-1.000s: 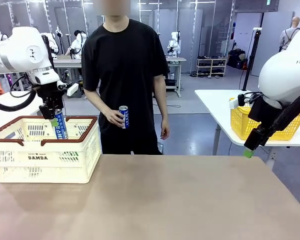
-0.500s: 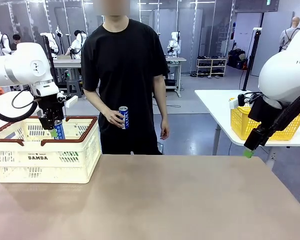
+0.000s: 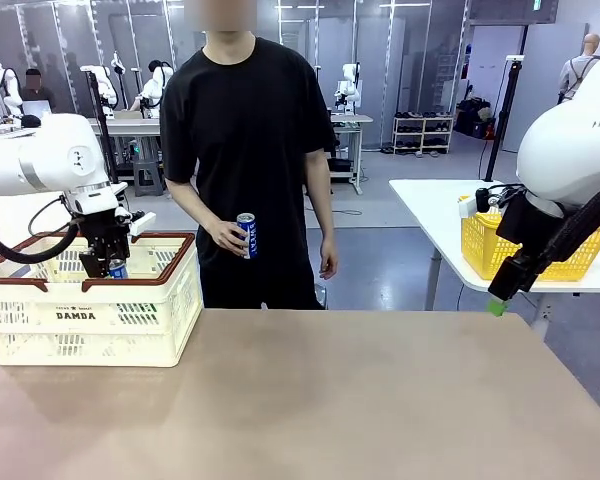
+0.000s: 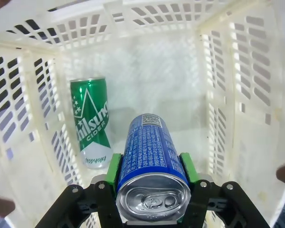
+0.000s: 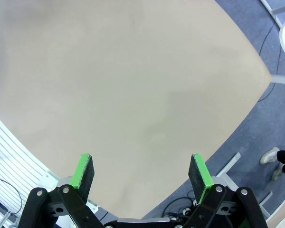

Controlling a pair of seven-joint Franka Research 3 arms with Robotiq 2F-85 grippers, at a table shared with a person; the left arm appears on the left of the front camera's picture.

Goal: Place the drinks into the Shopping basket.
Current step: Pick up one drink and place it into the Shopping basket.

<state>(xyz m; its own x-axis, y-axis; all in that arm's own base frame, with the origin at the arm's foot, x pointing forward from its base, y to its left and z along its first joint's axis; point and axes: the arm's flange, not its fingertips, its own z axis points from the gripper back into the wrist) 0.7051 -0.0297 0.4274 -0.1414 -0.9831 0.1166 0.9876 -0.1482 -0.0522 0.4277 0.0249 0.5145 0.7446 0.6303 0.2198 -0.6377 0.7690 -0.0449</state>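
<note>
My left gripper [image 3: 108, 268] is down inside the cream-white DAMDA shopping basket [image 3: 90, 318], shut on a slim blue can [image 3: 117, 269]. From the left wrist, that blue can [image 4: 151, 159] sits between the green pads [image 4: 114, 167], silver top toward the camera, hanging above the basket floor [image 4: 152, 85]. A green can [image 4: 91, 121] with white lettering lies inside the basket near one slotted wall. The person across the table holds another blue-and-white can [image 3: 247, 234] in one hand. My right gripper [image 5: 141, 173] hangs open over the table's right edge, with nothing between its fingers.
The brown tabletop [image 3: 320, 400] stretches from the basket to the right edge. A yellow mesh basket [image 3: 540, 245] sits on a white table behind my right arm [image 3: 570, 150]. The person [image 3: 252, 150] stands at the far side, near the middle.
My left gripper has lowered the blue can from above the basket rim down into the basket. The person and the right arm have stayed put.
</note>
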